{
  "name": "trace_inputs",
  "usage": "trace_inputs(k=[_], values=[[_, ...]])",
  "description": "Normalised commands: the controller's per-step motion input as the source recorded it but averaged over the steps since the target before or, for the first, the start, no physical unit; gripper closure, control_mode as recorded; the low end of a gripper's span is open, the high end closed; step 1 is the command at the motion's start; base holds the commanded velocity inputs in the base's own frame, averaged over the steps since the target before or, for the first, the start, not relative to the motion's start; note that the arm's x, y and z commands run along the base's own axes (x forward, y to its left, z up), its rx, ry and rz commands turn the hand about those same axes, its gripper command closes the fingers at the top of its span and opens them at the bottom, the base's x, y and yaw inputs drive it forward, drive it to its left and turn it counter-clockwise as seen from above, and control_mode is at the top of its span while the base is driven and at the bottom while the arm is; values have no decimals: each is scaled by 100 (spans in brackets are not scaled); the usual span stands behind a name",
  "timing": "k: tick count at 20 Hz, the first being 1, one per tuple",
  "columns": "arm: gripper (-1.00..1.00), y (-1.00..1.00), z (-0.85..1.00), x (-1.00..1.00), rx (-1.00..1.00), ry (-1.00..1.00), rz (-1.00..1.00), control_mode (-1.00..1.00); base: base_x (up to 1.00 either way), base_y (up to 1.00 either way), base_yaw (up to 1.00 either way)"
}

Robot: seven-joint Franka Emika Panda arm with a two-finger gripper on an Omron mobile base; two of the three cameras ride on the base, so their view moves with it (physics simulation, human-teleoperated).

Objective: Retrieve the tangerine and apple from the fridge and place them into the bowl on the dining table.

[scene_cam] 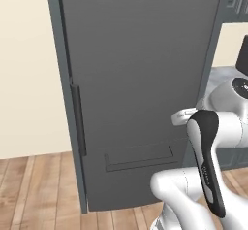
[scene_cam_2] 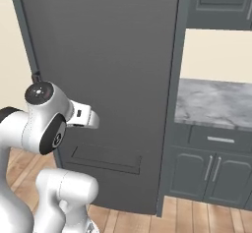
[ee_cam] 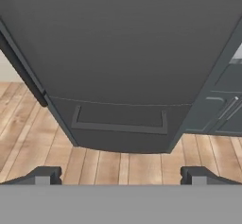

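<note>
Clearly at the very first step — fridge (scene_cam: 140, 78) shut, nothing fetched yet. Door closed flush, long black bar handle (scene_cam: 78, 120) running down its left edge in the left base view, a horizontal bar handle on the separate drawer below the door. Tangerine and apple presumably behind that door; not visible, so position on the shelves impossible to tell. Bowl and dining table out of frame as well.

Gripper (ee_cam: 120, 175) empty, jaws spread about as wide as they go — two dark finger tips (ee_cam: 45, 175) far apart at the bottom of the hand view, nothing between them but wooden floor (ee_cam: 113, 164) and the lower part of the fridge. Hand aimed forward and downward at the fridge, well short of touching it. Arm folded up close over the base, not reaching.

Next move, as a judgement: get the door open. Calls for bringing the hand across to the handle, near the left edge of the door, turning the wrist so the open jaws straddle the vertical bar, closing on it, then pulling outward along the door's arc. Hinge side probably on the right, beside the dark cabinets (scene_cam_2: 211, 170) and marble counter (scene_cam_2: 216, 101). Room for the swinging door likely needed too, so possibly a shift of the base. Only after that, picking the fruit one at a time.
</note>
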Motion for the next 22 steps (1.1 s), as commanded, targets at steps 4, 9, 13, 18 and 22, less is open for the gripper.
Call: trace_inputs(k=[4, 9, 13, 18, 22], values=[[-100, 0, 0, 0, 0, 0, 0, 100, -41, 97, 0], [-100, 0, 0, 0, 0, 0, 0, 100, -32, 94, -6], [-100, 0, 0, 0, 0, 0, 0, 100, -30, 66, -26], [-100, 0, 0, 0, 0, 0, 0, 100, -8, 70, -36], [-100, 0, 0, 0, 0, 0, 0, 100, -6, 75, -26]])
